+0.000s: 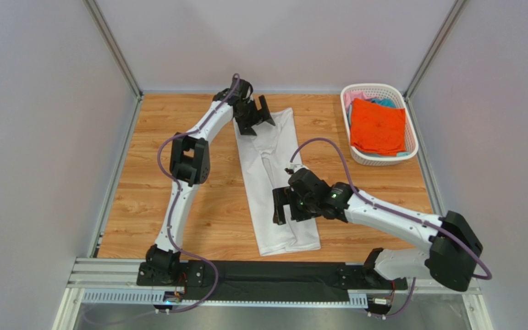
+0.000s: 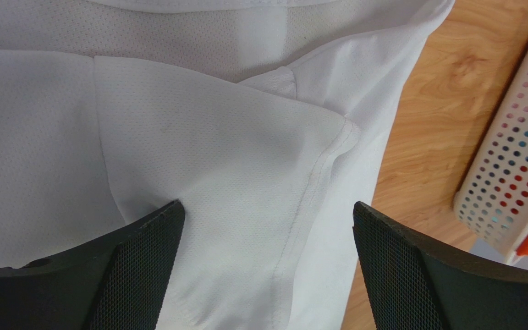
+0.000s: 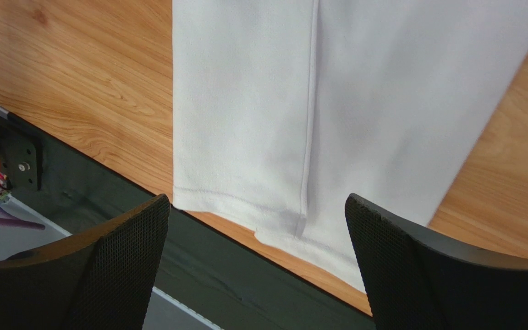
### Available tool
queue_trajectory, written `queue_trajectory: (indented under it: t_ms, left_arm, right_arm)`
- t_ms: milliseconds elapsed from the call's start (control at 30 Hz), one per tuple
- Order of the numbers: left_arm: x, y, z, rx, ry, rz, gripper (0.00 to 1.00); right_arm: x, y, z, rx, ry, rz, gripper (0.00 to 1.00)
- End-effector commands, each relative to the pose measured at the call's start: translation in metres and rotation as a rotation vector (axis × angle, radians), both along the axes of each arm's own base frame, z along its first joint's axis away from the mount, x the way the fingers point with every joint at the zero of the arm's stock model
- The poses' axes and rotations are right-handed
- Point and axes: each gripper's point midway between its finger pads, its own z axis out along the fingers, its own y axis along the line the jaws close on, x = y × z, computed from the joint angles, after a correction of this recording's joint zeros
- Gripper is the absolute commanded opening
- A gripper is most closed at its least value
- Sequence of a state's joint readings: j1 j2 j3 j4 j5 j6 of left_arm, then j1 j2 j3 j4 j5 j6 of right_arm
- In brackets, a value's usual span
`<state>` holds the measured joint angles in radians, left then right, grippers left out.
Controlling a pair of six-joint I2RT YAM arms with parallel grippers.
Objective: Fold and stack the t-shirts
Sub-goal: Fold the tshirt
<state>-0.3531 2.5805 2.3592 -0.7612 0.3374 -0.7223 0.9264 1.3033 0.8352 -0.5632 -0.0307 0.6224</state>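
Left tool (image 1: 254, 115) spread wide, empty, above the sleeve end of the white shirt (image 1: 268, 165) at 12 o'clock. Right tool (image 1: 282, 206) equally wide, empty, over the hem end toward 6. Shirt's long axis: 12 to 6 across the worktop (image 1: 143, 199). Probably calls for a hem-to-collar fold; right arm nearer the hem. Orange shirt (image 1: 378, 126) in basket (image 1: 377, 87) at 2.

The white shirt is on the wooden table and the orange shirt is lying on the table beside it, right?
Not quite. The orange shirt lies in the white basket, not on the wooden table; the top external view shows it. The white shirt is on the table.
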Motion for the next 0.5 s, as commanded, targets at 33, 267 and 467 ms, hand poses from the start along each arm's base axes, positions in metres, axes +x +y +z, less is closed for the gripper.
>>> queue_trajectory:
  t_ms: [33,267,467]
  left_arm:
    - [0.000,-0.021,-0.022,-0.071,0.037,-0.031,1.00]
    - [0.000,-0.029,0.024,-0.111,-0.028,-0.059,1.00]
    - [-0.023,-0.015,0.122,-0.074,-0.176,-0.085,1.00]
  right_arm:
    - [0.001,-0.025,0.025,0.007,-0.067,-0.114,1.00]
    - [-0.010,-0.043,0.025,0.028,-0.072,-0.149,1.00]
    - [-0.020,-0.054,0.016,0.028,-0.048,-0.170,1.00]
